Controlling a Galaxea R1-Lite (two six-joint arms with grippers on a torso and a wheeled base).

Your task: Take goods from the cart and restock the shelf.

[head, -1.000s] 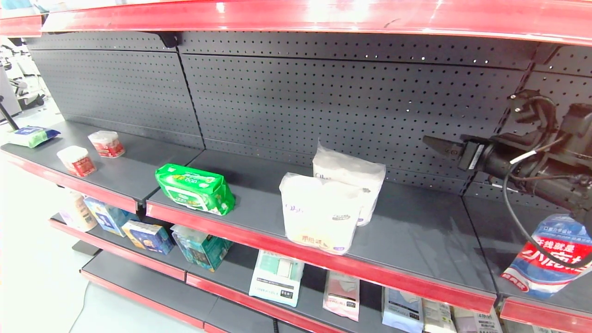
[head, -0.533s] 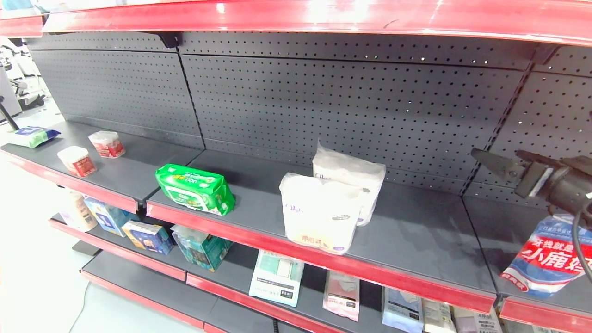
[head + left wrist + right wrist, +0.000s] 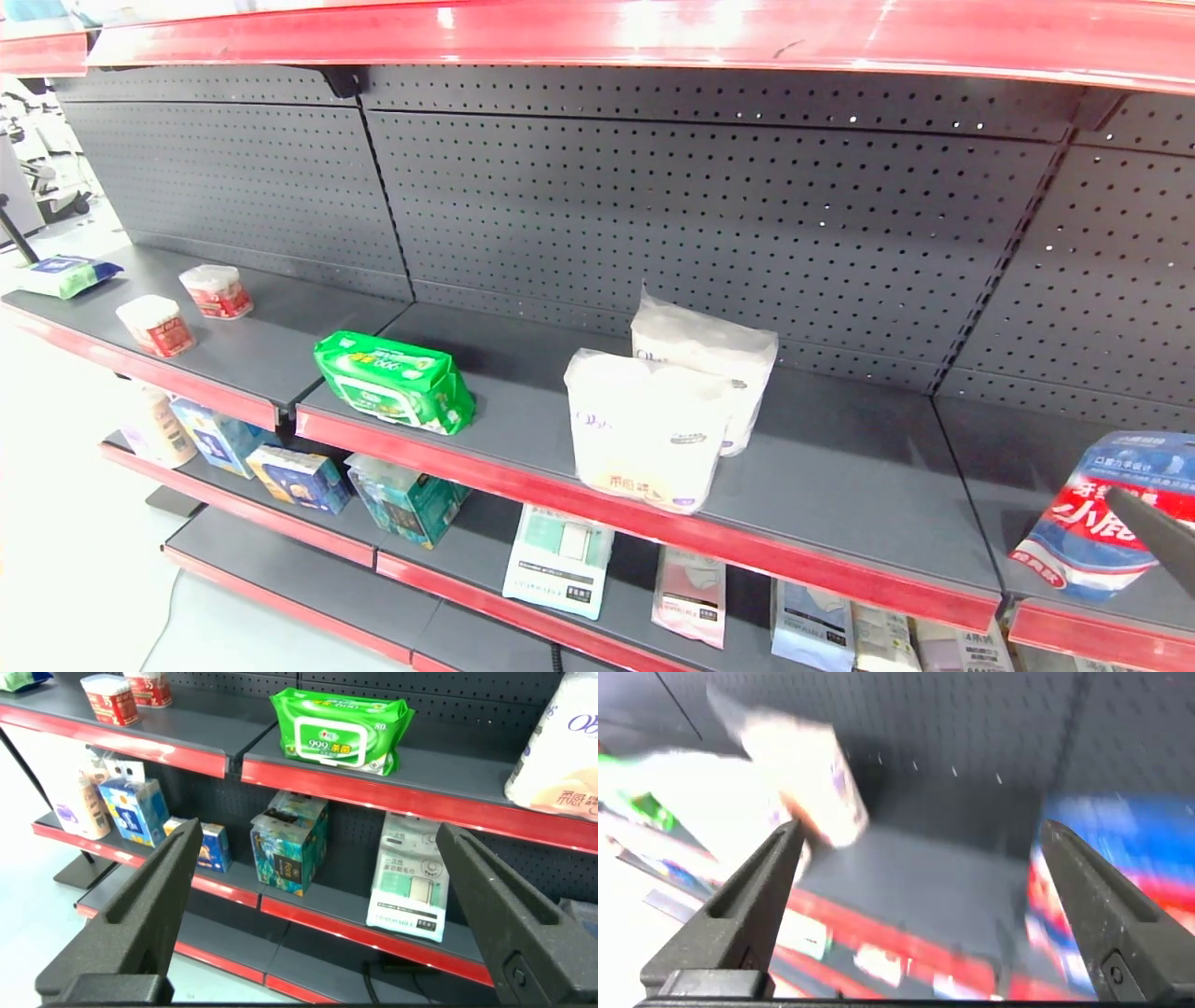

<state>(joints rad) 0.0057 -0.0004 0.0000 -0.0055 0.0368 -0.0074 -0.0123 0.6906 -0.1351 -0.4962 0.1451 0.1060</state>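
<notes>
Agape (both): left gripper [image 3: 318, 831], right gripper [image 3: 920, 826]

Green wipes pack [image 3: 341, 730] is carrying a white label with printed digits; blue-and-red bag [image 3: 1083, 523] is showing large white characters.

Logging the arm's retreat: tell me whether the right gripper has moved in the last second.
Yes. The right gripper dropped down and rightward, from pegboard height to the blue-and-red bag.

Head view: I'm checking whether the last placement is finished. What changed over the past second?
The right gripper, open and holding nothing, drew back from the pegboard, moving right and down. One finger now crosses in front of the blue-and-red bag. The bag, the white tissue packs, the green wipes pack and the shelf stayed put.
</notes>
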